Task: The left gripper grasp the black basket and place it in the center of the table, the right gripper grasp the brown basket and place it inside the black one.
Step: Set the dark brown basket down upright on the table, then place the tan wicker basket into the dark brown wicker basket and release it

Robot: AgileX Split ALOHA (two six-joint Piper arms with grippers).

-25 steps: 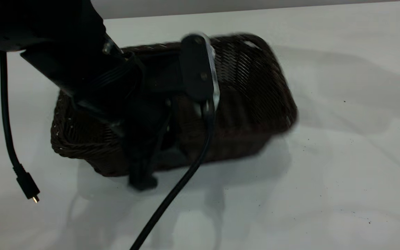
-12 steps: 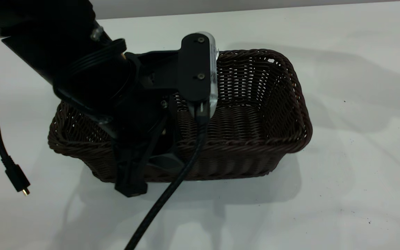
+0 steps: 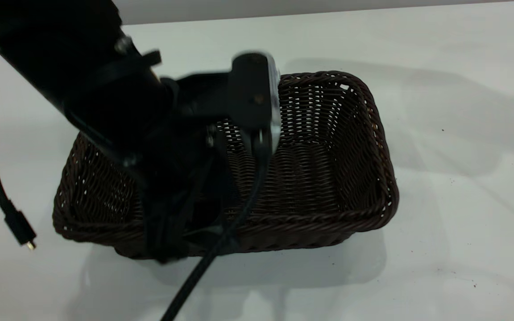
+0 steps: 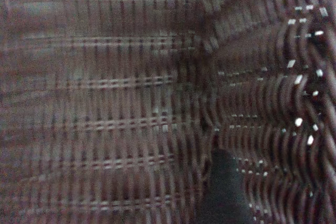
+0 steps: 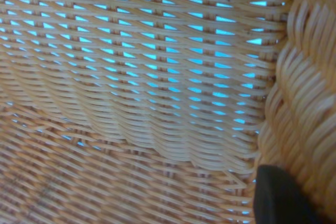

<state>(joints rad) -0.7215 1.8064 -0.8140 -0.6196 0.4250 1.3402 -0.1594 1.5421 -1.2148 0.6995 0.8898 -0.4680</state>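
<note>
The black basket rests on the white table, its long side toward the camera. My left gripper reaches down over the near long wall and is shut on it, one finger inside and one outside. The left wrist view is filled with dark weave, with one finger against the wall. The brown basket fills the right wrist view. One black finger of my right gripper lies tight against its braided rim, shut on that wall. Neither the right gripper nor the brown basket shows in the exterior view.
A loose black cable with a small plug hangs from the left arm at the basket's left. A thicker cable runs down from the left wrist camera across the near wall. Bare tabletop lies right of the basket and in front of it.
The black basket came down from a raised tilt, swung toward the camera and settled lower and flatter on the table, still in the left gripper. The left arm dropped with it.
</note>
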